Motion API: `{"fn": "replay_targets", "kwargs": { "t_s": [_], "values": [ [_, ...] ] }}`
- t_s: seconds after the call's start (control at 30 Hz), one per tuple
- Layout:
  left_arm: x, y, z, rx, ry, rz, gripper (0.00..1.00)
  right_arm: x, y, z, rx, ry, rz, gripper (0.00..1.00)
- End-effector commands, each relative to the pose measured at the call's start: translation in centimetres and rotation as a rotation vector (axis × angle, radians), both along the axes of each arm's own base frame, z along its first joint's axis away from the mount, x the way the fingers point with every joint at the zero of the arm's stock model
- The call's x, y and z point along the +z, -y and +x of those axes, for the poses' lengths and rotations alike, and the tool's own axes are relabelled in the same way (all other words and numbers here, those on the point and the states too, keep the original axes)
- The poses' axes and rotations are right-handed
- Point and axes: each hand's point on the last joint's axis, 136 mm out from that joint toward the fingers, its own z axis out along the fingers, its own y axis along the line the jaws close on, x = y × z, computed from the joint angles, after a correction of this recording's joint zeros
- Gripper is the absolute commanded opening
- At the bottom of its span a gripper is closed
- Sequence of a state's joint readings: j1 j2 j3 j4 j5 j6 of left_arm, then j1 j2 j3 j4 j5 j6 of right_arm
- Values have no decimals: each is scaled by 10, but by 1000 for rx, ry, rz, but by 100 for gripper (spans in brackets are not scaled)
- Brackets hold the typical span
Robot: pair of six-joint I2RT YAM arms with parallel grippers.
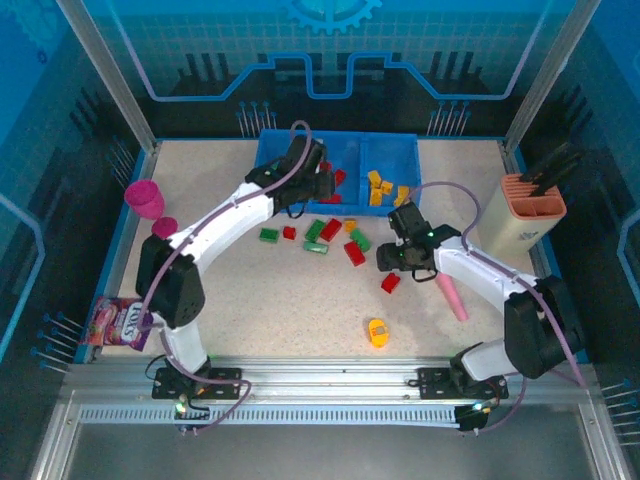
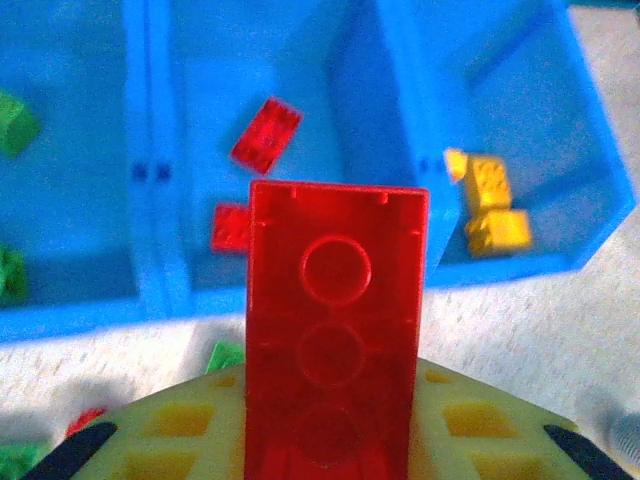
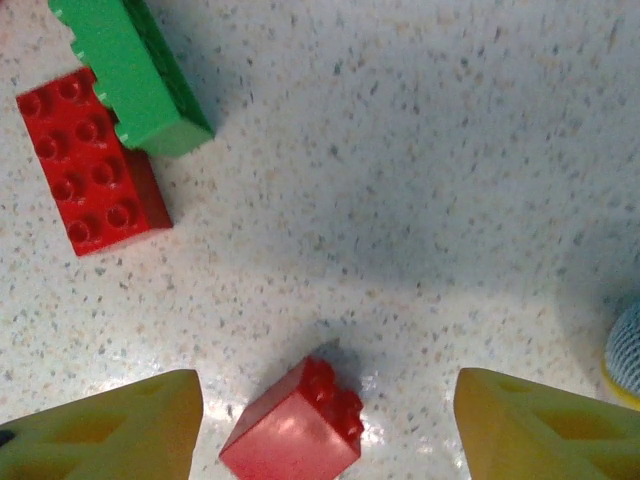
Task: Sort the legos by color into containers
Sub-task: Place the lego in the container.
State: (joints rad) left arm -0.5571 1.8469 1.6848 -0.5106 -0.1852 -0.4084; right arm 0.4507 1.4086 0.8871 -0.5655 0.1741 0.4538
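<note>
My left gripper (image 1: 316, 182) is squeezed tight on a long red brick (image 2: 335, 350). I hold it by one end, up over the blue tray (image 1: 400, 148) at the far side of the table (image 1: 300, 310). The middle box (image 2: 250, 90) is right under it, and two red bricks (image 2: 265, 133) lie in there. So I think this is the right box for it.

It could go wrong, though. The brick is long and I pinch only its end. If I let go too high, it could bounce. It could hit the wall next to the yellow bricks (image 2: 490, 210) in the right box and tip over to the wrong side. The green bricks (image 2: 15, 122) are in the left box, farther off.

My right gripper (image 3: 325, 405) is wide apart and holds nothing. It hangs over a small red brick (image 3: 295, 428) on the table, near the pink stick (image 1: 452, 297). That brick sits turned, with a corner toward one finger. If I close like this, I think a finger could push the corner and spin the brick away, or I could get a wobbly hold.

More loose bricks (image 1: 330, 232) wait on the table between my two arms.
</note>
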Motion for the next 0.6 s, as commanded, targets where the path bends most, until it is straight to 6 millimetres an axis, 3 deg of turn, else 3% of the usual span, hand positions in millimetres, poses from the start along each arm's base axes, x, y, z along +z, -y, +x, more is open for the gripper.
{"fn": "replay_targets", "kwargs": {
  "t_s": [0.0, 0.3, 0.57],
  "values": [
    [-26, 19, 19, -49, -27, 37, 32, -6, 3, -19, -83, -52, 57, 71],
    [-82, 48, 78, -66, -63, 94, 33, -24, 8, -41, -232, -134, 115, 77],
    [-104, 52, 91, -66, -85, 119, 41, -45, -4, -43, -272, -176, 194, 78]
  ]
}}
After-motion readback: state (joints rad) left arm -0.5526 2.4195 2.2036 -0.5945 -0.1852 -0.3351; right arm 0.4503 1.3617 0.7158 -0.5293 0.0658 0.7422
